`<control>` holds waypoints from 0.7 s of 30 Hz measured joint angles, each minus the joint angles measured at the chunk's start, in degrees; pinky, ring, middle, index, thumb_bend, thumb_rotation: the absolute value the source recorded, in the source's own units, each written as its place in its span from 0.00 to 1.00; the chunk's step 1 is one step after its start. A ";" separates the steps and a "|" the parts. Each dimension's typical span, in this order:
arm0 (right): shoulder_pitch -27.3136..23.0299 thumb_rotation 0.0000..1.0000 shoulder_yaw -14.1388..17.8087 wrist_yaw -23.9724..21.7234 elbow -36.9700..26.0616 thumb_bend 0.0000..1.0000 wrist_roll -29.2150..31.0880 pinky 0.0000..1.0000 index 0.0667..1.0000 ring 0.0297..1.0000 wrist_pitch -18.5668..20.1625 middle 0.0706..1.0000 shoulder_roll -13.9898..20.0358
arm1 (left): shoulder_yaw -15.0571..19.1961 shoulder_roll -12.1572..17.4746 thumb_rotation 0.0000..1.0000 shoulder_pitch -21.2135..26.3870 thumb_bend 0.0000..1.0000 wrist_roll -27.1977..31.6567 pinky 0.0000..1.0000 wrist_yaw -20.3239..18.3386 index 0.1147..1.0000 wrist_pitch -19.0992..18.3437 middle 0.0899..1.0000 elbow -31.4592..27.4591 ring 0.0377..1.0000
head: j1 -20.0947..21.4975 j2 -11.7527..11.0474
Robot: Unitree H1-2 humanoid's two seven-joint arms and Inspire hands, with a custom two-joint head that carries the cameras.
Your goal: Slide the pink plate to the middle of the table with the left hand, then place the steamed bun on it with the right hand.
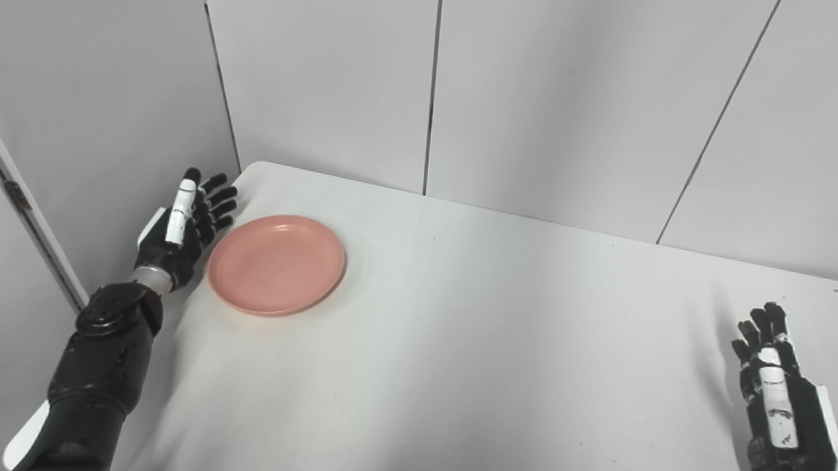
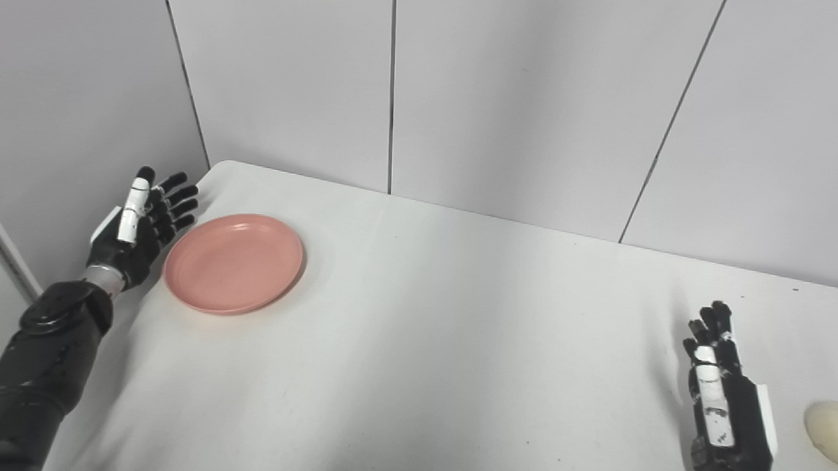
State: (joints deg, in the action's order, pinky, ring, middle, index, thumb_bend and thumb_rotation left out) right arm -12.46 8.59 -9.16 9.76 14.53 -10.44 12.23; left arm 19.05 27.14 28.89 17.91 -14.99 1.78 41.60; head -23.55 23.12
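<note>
The pink plate (image 1: 276,263) lies flat and empty on the white table (image 1: 471,335), near its far left corner. My left hand (image 1: 184,226) is open with fingers stretched, standing on edge just left of the plate's rim, at the table's left edge; I cannot tell if it touches the plate. My right hand (image 1: 779,401) is open and empty near the front right of the table. The steamed bun (image 2: 834,433), pale cream and oval, lies on the table just right of my right hand (image 2: 723,410); only a sliver of it shows in the left eye view.
Grey wall panels (image 1: 535,93) stand close behind the table and along its left side. The table's back left corner (image 1: 261,167) is rounded.
</note>
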 measured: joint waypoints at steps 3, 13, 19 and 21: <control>-0.03 0.82 0.01 0.00 0.08 0.51 0.00 1.00 1.00 1.00 0.00 1.00 0.00 | -0.01 0.03 1.00 0.31 0.64 0.36 0.97 -0.01 0.87 1.17 0.90 1.33 0.93 | -0.18 0.09; -0.08 0.80 0.29 -0.01 0.30 0.50 -0.03 1.00 1.00 1.00 0.00 1.00 0.08 | -1.23 0.14 1.00 1.30 0.64 0.33 0.99 0.20 0.87 4.10 0.90 4.90 0.94 | -0.26 0.09; -0.07 0.80 0.39 -0.04 0.29 0.48 0.11 1.00 1.00 1.00 0.04 1.00 0.08 | -1.38 0.02 1.00 3.02 0.63 1.05 0.95 -0.58 0.85 7.63 0.87 9.44 0.91 | -0.18 0.44; -0.04 0.80 0.42 -0.05 0.27 0.49 0.12 1.00 1.00 0.99 0.04 1.00 0.11 | -1.35 -0.51 1.00 3.33 0.62 1.25 0.95 -0.59 0.85 8.39 0.86 9.71 0.90 | -0.18 0.44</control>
State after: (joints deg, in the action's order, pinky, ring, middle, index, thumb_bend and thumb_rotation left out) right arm -12.50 9.01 -9.21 10.03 14.65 -10.40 12.35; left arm 17.70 26.63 32.22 19.16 -15.58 10.17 51.31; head -23.73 23.55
